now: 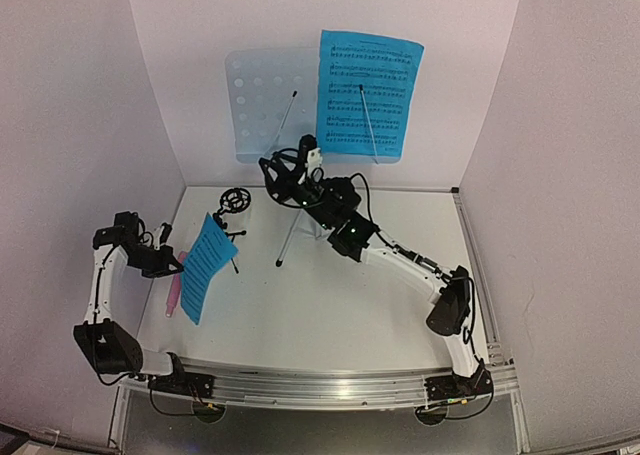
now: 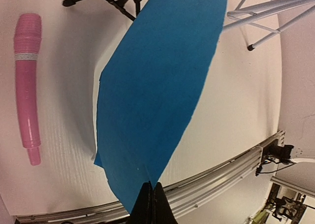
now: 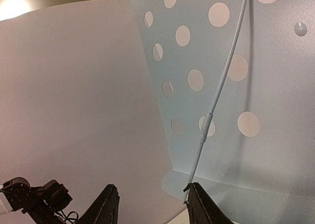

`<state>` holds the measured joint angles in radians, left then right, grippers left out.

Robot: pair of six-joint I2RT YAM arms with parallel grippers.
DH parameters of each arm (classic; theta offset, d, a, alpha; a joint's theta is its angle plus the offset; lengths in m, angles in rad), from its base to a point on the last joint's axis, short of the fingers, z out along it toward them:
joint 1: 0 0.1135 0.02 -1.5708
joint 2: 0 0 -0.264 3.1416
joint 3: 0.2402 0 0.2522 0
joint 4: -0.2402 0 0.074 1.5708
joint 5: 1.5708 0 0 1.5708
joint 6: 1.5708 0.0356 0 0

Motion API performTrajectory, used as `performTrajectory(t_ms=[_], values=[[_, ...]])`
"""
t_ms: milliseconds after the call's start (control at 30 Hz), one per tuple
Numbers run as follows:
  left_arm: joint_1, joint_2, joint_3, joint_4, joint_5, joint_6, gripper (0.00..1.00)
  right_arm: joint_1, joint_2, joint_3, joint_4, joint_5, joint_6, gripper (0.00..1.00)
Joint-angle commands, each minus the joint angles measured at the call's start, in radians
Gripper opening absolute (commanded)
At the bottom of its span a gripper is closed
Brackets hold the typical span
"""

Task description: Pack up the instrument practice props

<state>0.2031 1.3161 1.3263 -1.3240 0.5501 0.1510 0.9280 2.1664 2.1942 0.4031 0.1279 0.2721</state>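
Left gripper [image 2: 151,188] sits closest to lens, jaws clenched tight on edge of blue paper sheet-music page [image 2: 157,86], held tilted over L side of white table [image 1: 330,315]. Pink plastic toy microphone [image 2: 27,81] lies flat on table just beside page. Small black tripod mic stand w/ ring holder [image 1: 236,201] stands upright behind. Right gripper [image 3: 151,190] is up at pale perforated music stand [image 3: 221,86] on silver tripod [image 1: 292,237], jaws approx half open, gripping nothing. One fingertip is right by thin white wire retainer [image 3: 216,96]; contact can't tell. Second blue sheet-music page [image 1: 368,93] rests on stand's R half.
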Motion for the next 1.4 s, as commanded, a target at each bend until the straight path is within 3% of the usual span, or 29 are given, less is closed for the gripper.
performTrajectory(t_ms=[0, 167, 500, 733, 967, 1367], values=[[0.001, 0.005, 0.095, -0.052, 0.219, -0.082, 0.00, 0.004, -0.092, -0.045, 0.023, 0.018, -0.015, 0.46], [0.002, -0.025, -0.044, -0.094, 0.375, -0.263, 0.00, 0.006, -0.132, -0.109, -0.001, 0.020, -0.004, 0.46], [0.004, -0.063, -0.270, -0.054, 0.252, -0.307, 0.00, 0.026, -0.202, -0.240, -0.076, 0.003, 0.008, 0.46], [0.005, 0.041, -0.323, 0.061, 0.046, -0.301, 0.00, 0.030, -0.232, -0.309, -0.075, 0.003, 0.020, 0.46], [0.006, 0.289, -0.262, 0.091, -0.012, -0.246, 0.00, 0.030, -0.251, -0.331, -0.077, 0.018, -0.003, 0.47], [0.006, 0.439, -0.247, 0.124, -0.104, -0.286, 0.00, 0.031, -0.237, -0.314, -0.079, 0.023, -0.040, 0.47]])
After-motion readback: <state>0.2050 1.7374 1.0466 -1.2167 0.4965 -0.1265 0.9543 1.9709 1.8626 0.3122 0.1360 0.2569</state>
